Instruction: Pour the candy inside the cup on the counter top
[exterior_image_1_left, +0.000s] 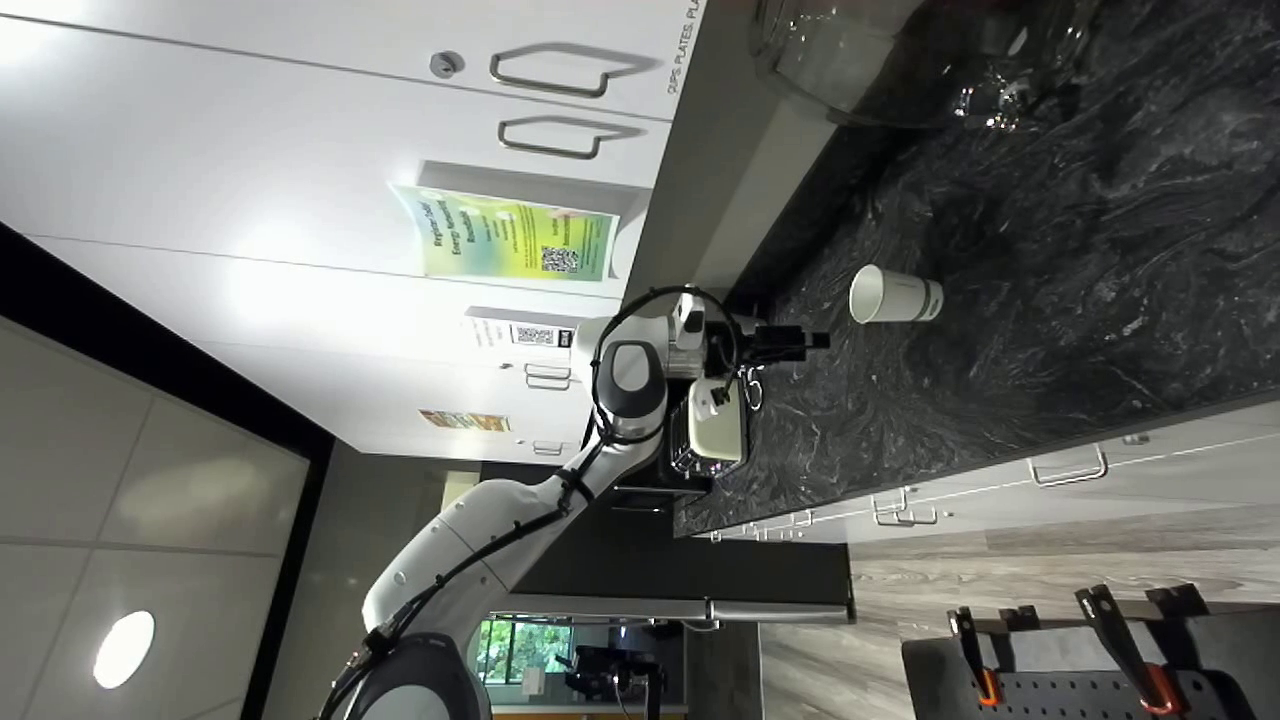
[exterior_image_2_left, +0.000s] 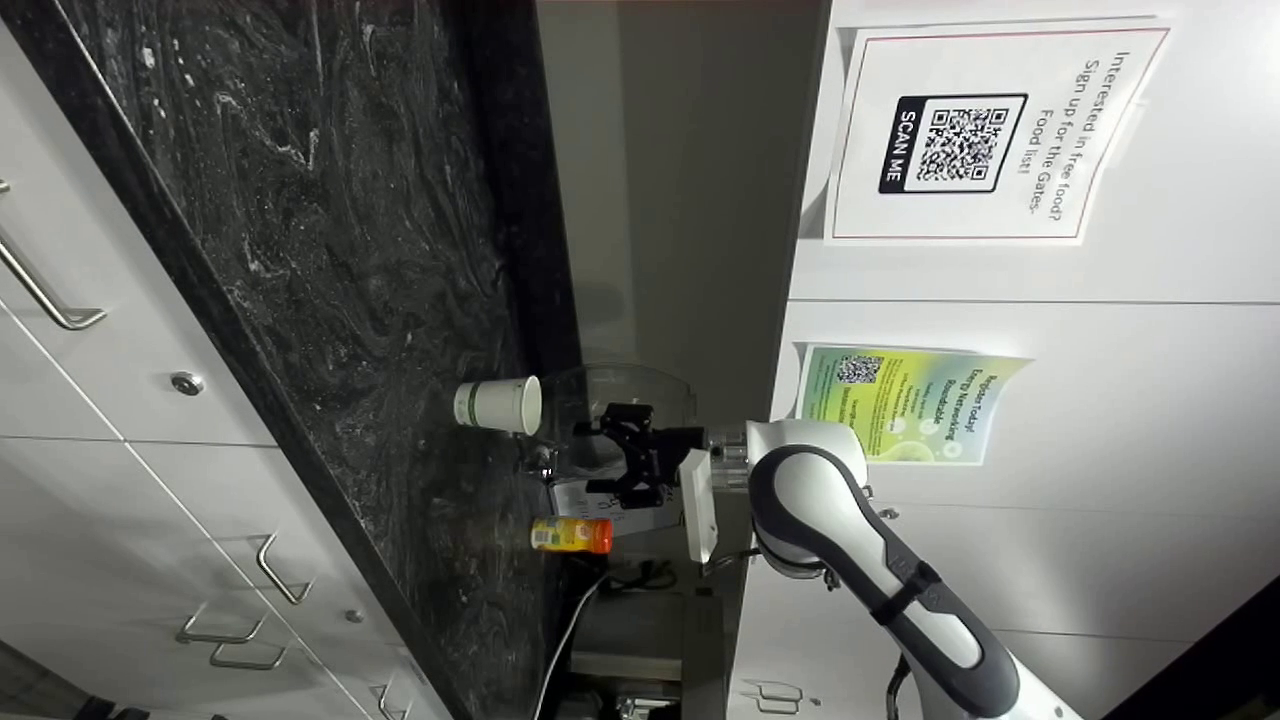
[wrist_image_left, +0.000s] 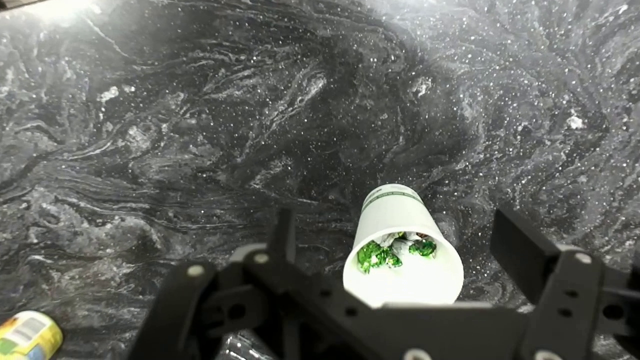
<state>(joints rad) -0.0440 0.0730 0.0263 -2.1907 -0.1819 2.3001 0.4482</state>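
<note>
At four o'clock in the wrist view, a paper cup (wrist_image_left: 397, 217) holds green-foiled candies (wrist_image_left: 375, 256); jaws spread, the gripper (exterior_image_2_left: 594, 457) seems at pre-grasp: next, descend and clamp the cup.

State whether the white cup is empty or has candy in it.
Not empty: the wrist view looks into the white cup, where shiny green candy shows inside. Exactly how full it is, I cannot tell.

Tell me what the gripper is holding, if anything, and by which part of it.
Nothing is held. The gripper is open, and the cup stands on the counter top, apart from it in both exterior views.
</note>
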